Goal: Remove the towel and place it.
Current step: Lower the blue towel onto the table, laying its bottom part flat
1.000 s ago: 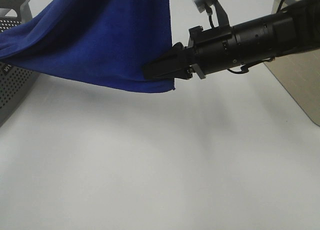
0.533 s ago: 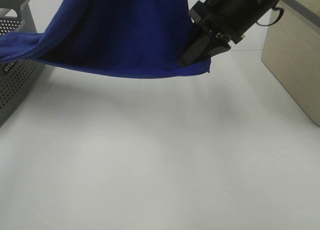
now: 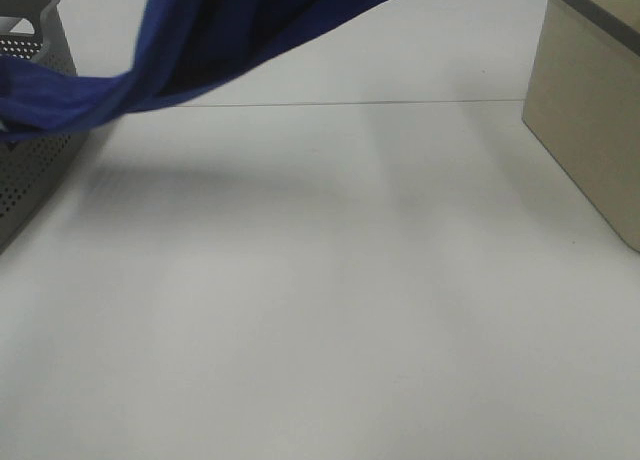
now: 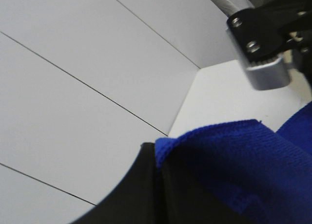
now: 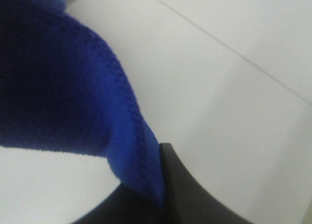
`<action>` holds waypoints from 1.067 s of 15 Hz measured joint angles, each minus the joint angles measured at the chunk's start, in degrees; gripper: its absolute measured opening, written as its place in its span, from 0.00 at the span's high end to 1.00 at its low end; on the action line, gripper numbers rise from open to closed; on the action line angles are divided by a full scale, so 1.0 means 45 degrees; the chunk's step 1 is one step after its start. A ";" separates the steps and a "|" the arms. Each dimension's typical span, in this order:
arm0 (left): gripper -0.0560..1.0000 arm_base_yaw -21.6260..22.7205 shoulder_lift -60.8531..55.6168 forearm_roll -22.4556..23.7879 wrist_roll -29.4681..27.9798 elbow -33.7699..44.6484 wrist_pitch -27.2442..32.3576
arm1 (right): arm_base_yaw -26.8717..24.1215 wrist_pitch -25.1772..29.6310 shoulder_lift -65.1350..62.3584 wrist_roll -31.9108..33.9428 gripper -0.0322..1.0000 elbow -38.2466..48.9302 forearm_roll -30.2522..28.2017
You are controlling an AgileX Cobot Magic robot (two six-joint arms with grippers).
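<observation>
My left gripper (image 4: 158, 185) is clamped on a stitched edge of the towel (image 3: 200, 40), and my right gripper (image 5: 163, 204) is pinched tight on another edge. It sags between them, up above the white table (image 3: 320, 310). Down below my left one, its far end seems to touch the grey basket (image 3: 30, 170), hard to say tbh.

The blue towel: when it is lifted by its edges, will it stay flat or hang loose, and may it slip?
Likely floppy: the towel sags in a curve, one end trailing over the basket. Probably not slippery: its plush edge sits pinched in the left fingers.
</observation>
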 joint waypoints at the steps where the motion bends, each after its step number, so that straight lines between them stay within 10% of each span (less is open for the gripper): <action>1: 0.95 0.0331 0.0191 -0.0013 -0.0382 0.0000 -0.0828 | 0.0000 0.0000 0.0000 -0.0013 0.95 -0.0420 -0.0484; 16: 0.95 0.3323 0.3540 0.0102 -0.0879 0.0000 -1.1014 | 0.0000 -0.9919 0.1299 -0.1006 0.95 -0.1184 -0.2088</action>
